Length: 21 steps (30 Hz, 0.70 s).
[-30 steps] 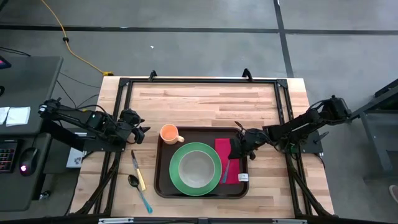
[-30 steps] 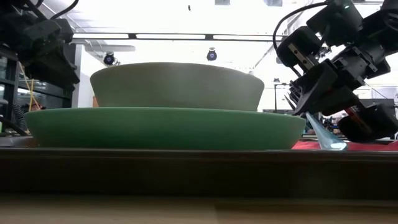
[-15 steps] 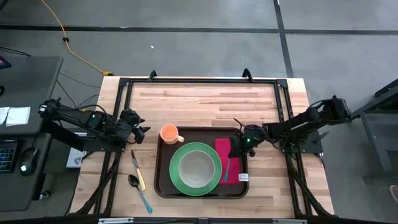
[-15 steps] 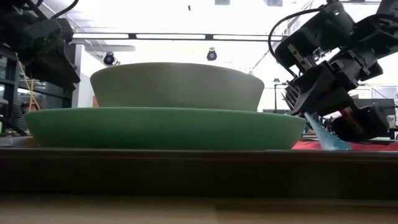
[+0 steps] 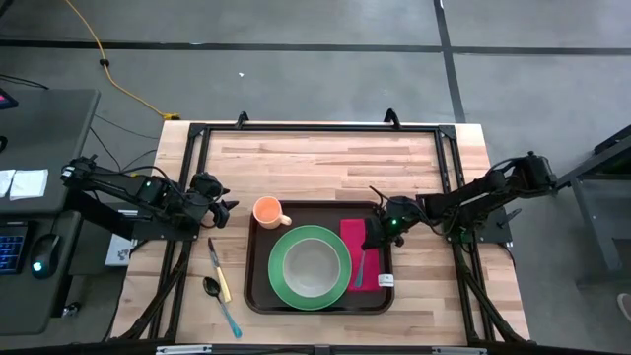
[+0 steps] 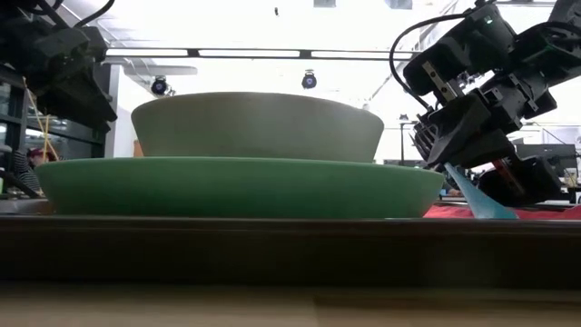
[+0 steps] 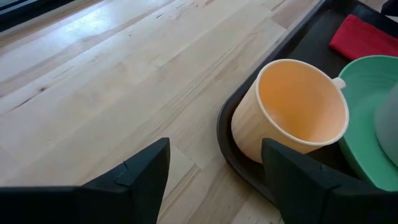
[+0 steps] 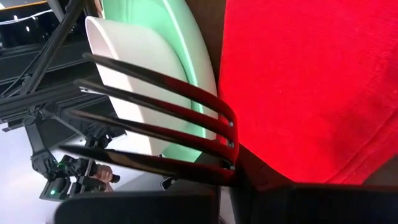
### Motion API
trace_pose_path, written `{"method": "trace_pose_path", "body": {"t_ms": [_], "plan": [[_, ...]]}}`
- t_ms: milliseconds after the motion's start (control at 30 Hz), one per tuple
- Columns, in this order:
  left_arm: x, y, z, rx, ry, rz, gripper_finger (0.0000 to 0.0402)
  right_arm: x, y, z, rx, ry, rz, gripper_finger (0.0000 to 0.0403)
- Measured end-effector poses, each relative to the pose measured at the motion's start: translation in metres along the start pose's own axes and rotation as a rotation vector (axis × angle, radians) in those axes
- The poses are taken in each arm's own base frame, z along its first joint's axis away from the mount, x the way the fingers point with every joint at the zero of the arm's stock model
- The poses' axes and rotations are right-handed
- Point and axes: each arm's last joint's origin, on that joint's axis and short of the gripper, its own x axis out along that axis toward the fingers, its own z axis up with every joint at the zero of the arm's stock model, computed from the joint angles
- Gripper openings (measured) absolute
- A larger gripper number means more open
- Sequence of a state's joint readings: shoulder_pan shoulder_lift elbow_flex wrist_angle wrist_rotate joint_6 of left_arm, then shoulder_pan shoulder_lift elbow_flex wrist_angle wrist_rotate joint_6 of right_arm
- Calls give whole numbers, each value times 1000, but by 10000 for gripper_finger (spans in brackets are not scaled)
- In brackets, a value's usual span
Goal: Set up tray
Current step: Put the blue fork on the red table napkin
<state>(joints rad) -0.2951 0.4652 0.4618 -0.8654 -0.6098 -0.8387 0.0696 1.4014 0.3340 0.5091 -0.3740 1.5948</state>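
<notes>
Brown tray (image 5: 258, 296): no readable writing. Right tool (image 5: 372, 240) clamps fork (image 5: 358, 268); left tool (image 5: 229, 210) wide.

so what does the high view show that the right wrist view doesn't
Only the high view shows the whole dark brown tray, the orange cup in its corner, the knife and spoon lying on the table beside the tray, and the open left gripper waiting near the cup. Only the right wrist view shows the fork's tines up close. Both show the fork held in the shut right gripper, the red napkin, the green plate and the pale bowl.
</notes>
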Motion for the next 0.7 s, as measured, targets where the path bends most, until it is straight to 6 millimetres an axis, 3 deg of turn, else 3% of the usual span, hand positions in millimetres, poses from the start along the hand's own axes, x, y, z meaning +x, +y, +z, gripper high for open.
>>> {"method": "trace_pose_path", "body": {"t_ms": [700], "plan": [[0,0,0,4,-1,-1,284,0,0,-1,-2,32,-5,1]]}}
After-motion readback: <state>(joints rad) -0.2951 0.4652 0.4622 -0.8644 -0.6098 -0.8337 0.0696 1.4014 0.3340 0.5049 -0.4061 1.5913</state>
